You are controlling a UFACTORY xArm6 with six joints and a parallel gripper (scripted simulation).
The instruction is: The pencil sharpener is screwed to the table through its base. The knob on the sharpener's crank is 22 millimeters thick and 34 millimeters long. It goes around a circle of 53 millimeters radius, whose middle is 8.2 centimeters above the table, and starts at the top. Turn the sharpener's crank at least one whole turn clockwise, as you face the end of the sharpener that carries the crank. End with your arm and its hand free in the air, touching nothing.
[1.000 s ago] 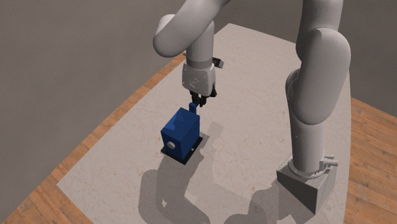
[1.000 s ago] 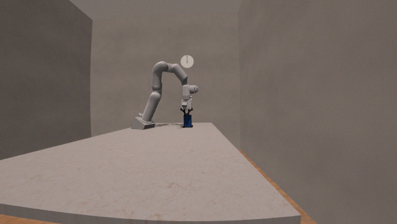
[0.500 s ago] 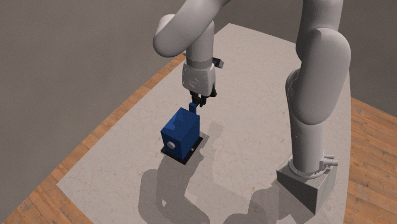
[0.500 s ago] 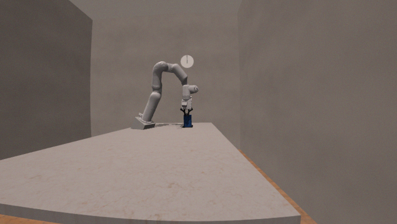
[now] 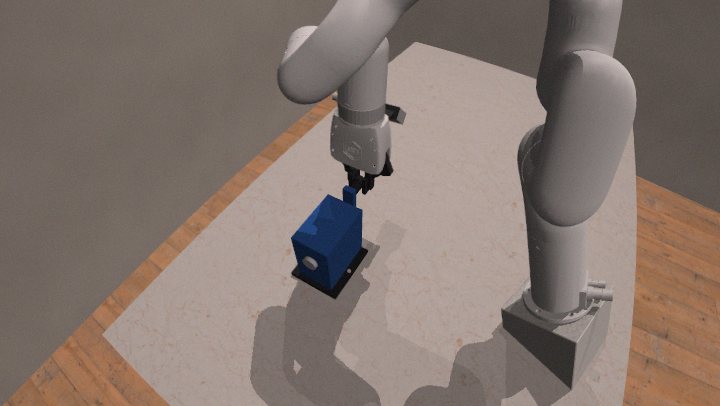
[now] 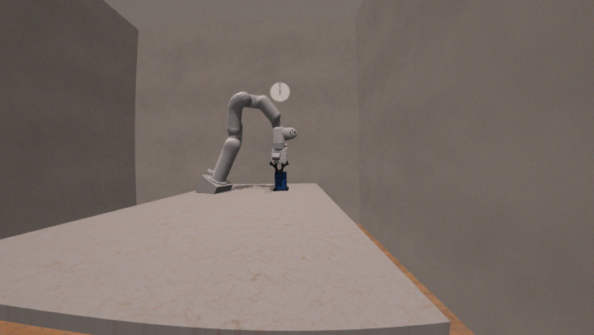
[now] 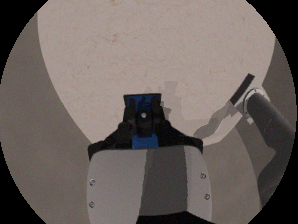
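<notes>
Gripper (image 5: 361,187) clamped on knob (image 7: 141,117) at frame centre — crank (image 5: 348,194) upright, sharpener (image 5: 330,243) directly below, knob axis toward upper right.

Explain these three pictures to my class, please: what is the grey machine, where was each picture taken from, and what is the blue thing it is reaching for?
The grey machine is a jointed robot arm bolted to a pale stone-look table. At its tip is a claw with two dark fingers.

The first picture looks down from high above the table. The second is taken from far off, across the table's length, so the arm looks tiny. The third, round picture comes from a camera on the arm's wrist, looking down past the claw.

The blue box is a pencil sharpener on a black base plate. Its crank sticks straight up, and the claw has closed on the knob at the crank's top, ready to wind it round.
</notes>
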